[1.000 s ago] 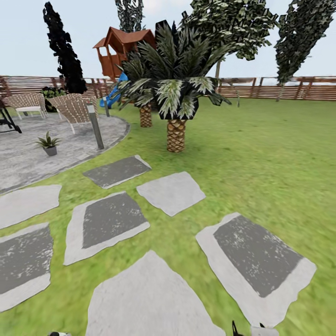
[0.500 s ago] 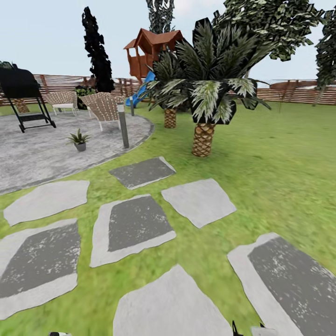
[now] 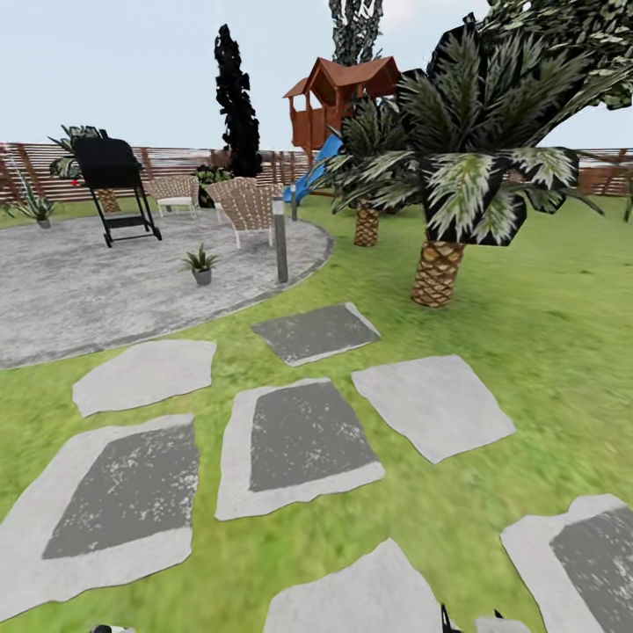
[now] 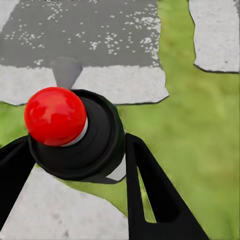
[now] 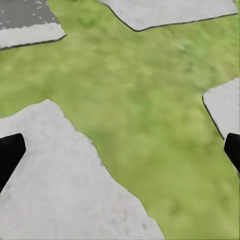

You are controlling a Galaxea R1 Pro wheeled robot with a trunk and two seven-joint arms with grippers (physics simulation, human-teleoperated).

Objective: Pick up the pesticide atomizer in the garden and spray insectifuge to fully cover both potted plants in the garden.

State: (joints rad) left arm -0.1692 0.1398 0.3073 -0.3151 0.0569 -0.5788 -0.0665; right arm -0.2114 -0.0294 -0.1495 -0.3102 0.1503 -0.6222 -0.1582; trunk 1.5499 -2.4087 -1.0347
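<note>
Pesticide atomizer is to be made out in the left wrist view, so the pick-up looks already done. One potted plant (image 3: 201,264) sits on the paved patio (image 3: 79,290) near a bollard lamp (image 3: 280,239). Right hand (image 5: 120,150) hangs spread and empty over grass and stepping stones (image 3: 299,444). Left hand's (image 4: 75,165) fingers flank the atomizer's red-knobbed black body; they seem to hold it.

Rough mottled stone patio (image 3: 79,290), slatted wooden fence (image 3: 176,163), matt grey stepping stones (image 3: 303,435).
</note>
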